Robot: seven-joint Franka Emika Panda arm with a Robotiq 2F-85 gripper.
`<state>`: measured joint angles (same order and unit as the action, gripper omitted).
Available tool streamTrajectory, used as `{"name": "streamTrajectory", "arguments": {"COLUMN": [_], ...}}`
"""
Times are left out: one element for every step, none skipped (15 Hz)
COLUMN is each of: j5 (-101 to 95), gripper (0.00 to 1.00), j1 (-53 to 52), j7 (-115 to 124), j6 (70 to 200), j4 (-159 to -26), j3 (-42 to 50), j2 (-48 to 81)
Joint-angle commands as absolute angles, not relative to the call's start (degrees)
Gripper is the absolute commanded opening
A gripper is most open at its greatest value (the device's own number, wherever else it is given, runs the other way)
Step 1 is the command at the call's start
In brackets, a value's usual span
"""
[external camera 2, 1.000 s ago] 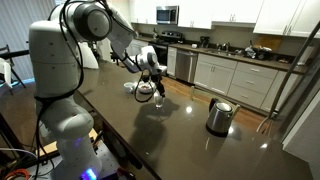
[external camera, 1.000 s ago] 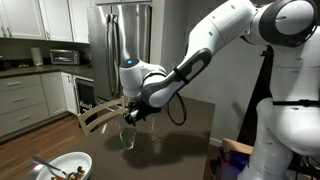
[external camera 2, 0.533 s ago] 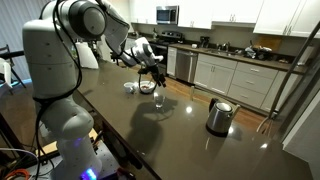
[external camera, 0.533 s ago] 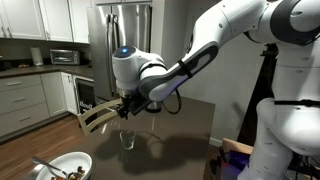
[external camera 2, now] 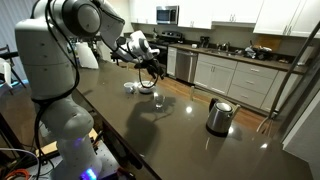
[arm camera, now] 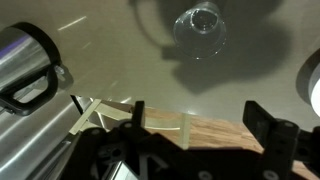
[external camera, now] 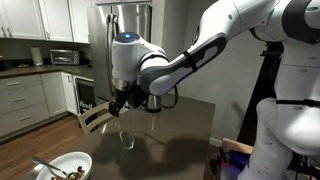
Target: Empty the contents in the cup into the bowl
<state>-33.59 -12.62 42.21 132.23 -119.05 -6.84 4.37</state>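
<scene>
The clear glass cup [external camera: 127, 138] stands upright on the dark table, apart from my gripper. It also shows in the other exterior view [external camera 2: 158, 98] and in the wrist view [arm camera: 200, 27], where it looks empty. My gripper [external camera: 120, 101] hangs open and empty above the cup; it also shows in an exterior view [external camera 2: 152, 68] and the wrist view [arm camera: 200, 125]. The white bowl [external camera: 45, 162] sits near the table's edge with dark brownish bits [external camera: 73, 173] inside. The bowl also shows beside the cup [external camera 2: 141, 88] and at the wrist view's right edge [arm camera: 312, 85].
A steel kettle with a black handle [external camera 2: 219, 116] stands on the table away from the cup, and at the left in the wrist view [arm camera: 25, 60]. A wooden chair back [external camera: 95, 115] stands past the table edge. Kitchen cabinets [external camera 2: 240, 75] line the walls.
My gripper has risen up from the cup and away from it. The cup stays upright on the table where it was.
</scene>
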Motion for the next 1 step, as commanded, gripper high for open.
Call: {"name": "streamTrajectory", "arguments": {"j5": [-33.53], "gripper": [1.0], "j1": [-12.22], "j7": [42.13], "j6": [132.09], "j4": [-118.96], "j3": [-7.27], "j2": [4.41]}}
